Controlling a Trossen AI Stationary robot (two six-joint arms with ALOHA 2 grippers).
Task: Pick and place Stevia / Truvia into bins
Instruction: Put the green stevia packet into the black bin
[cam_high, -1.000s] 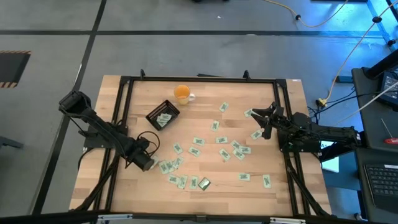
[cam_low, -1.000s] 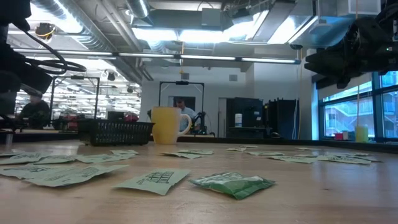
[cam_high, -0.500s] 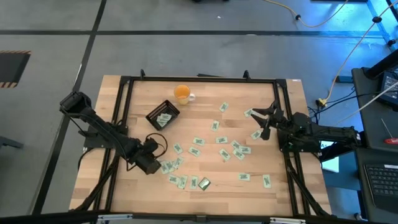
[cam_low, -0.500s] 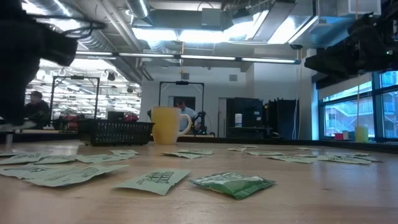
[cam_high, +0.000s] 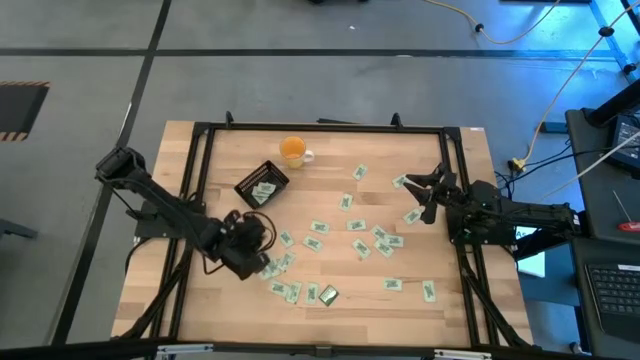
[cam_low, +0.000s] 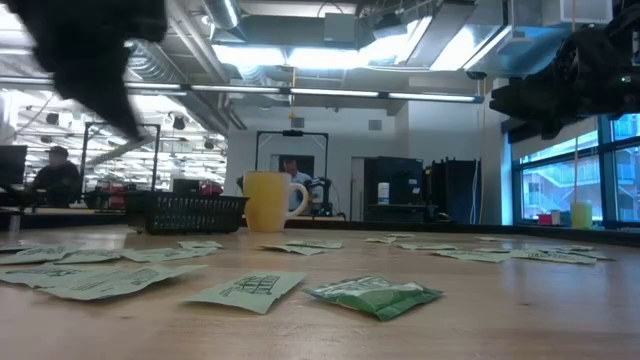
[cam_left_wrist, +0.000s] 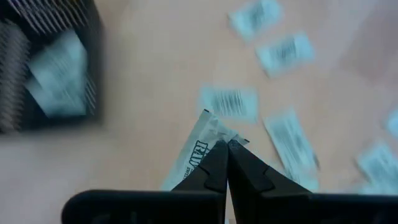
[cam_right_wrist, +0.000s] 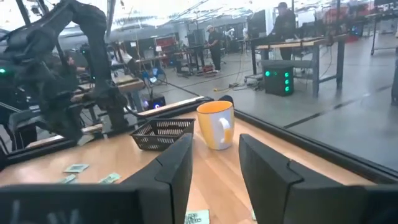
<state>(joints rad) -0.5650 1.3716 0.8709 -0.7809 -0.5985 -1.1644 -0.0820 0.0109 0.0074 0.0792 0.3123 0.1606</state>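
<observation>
Many pale green and white Stevia / Truvia sachets (cam_high: 352, 226) lie flat across the wooden table; the low view shows them close up (cam_low: 245, 290). The black tray (cam_high: 262, 185) sits at the far left with sachets inside, and also shows in the left wrist view (cam_left_wrist: 46, 74). My left gripper (cam_high: 256, 252) hangs above the left cluster of sachets, near side of the tray, shut on one sachet (cam_left_wrist: 198, 152). My right gripper (cam_high: 424, 193) waits open at the right edge, above the table. My left gripper pinches one sachet between its two fingertips (cam_left_wrist: 216, 163), near one end of the sachet (cam_left_wrist: 209, 129). The fingers slant down from the table's left. The sachet is lifted clear of the table and sticks out past the fingertips on one side.
An orange cup with a white handle (cam_high: 294, 150) stands just beyond the tray. A darker green packet (cam_high: 327, 295) lies near the front edge. A black frame (cam_high: 320, 128) runs around the table. People and benches show in the room beyond.
My left gripper has risen from the table and gone toward the table's right and slightly toward the far edge, rolling its wrist as it went. It has stayed shut, and the sachet has come up clear of the table with it.
</observation>
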